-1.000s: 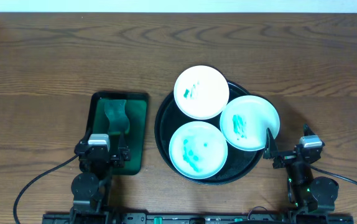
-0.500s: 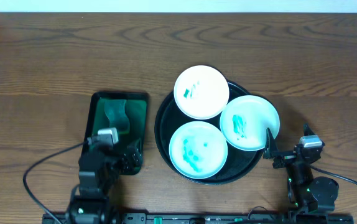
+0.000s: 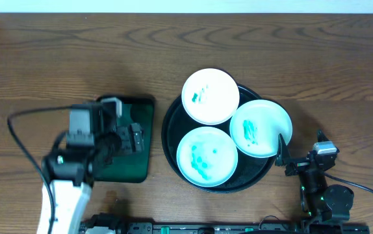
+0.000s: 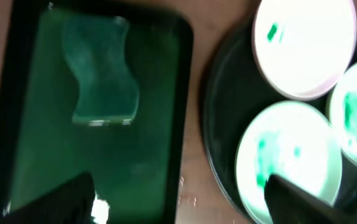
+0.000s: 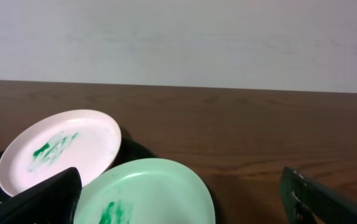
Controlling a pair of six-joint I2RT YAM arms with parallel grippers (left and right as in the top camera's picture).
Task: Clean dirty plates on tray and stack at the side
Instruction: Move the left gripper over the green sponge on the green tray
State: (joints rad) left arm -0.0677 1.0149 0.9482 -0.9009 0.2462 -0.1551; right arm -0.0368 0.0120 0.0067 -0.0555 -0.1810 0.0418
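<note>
Broadly, the desk point(image 3: 43, 58) was brown wood with long wavy grain. Right of its middle, toward the near edge, sat the tray point(image 3: 169, 140), round, black and smooth with a raised rim. Just left of it, a strip of wood between them, lay a dark green rectangular tray point(image 3: 145, 123) with rounded corners. The three plates were crowded edge to edge on the black tray, all round, pale, shallow and glossy. The far plate point(image 3: 210, 96) bore teal streaks and overhung the far rim. The right plate point(image 3: 261, 128) was smeared and overhung the right rim. The near plate point(image 3: 206, 156) was dotted. A dark teal-green wavy-edged pad point(image 4: 101, 71) lay in the green tray. The left gripper point(image 4: 178, 200) hung above that tray with jaws spread wide. The right gripper point(image 5: 181, 194) stood by the black tray's right rim, also spread and holding nothing.
</note>
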